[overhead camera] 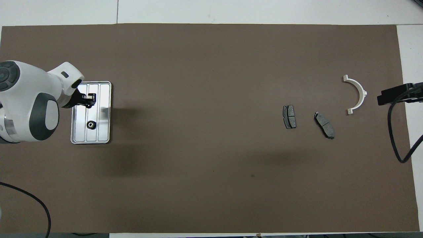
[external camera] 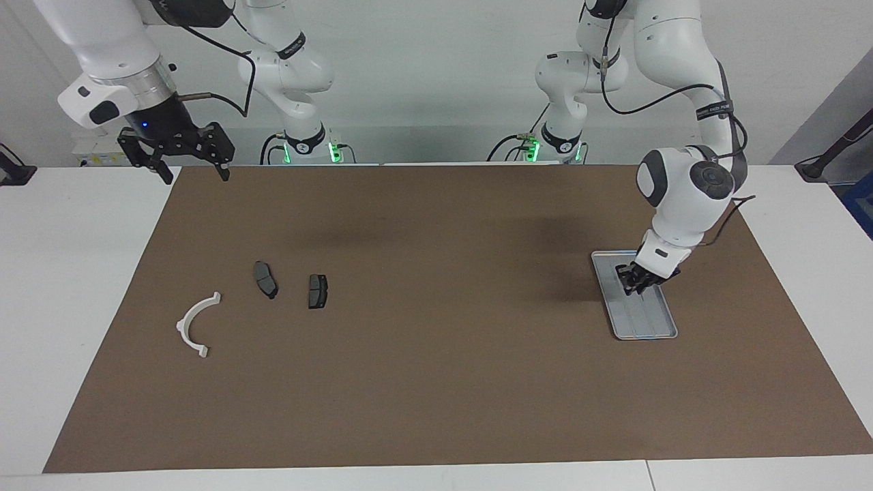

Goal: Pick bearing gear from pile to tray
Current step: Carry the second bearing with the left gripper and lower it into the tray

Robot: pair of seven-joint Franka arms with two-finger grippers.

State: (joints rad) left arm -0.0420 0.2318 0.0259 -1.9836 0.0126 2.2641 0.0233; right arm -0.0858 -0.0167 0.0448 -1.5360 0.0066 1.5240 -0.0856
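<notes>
The silver tray (external camera: 656,329) (overhead camera: 105,132) lies on the brown mat toward the left arm's end of the table. One small black round gear (overhead camera: 90,124) lies loose on the tray's floor; in the facing view the gripper hides it. My left gripper (external camera: 634,285) (overhead camera: 86,99) hangs low over the tray, pointing down. The pile lies toward the right arm's end: a white half-ring arc (external camera: 196,324) (overhead camera: 357,94) and two dark brake pads (external camera: 266,279) (external camera: 318,291). No gear shows in the pile. My right gripper (external camera: 195,170) is open, empty and raised over the mat's edge.
The brown mat (external camera: 436,382) covers most of the white table. The brake pads also show in the overhead view (overhead camera: 289,116) (overhead camera: 324,125). A black cable (overhead camera: 395,138) hangs by the right arm at the mat's edge.
</notes>
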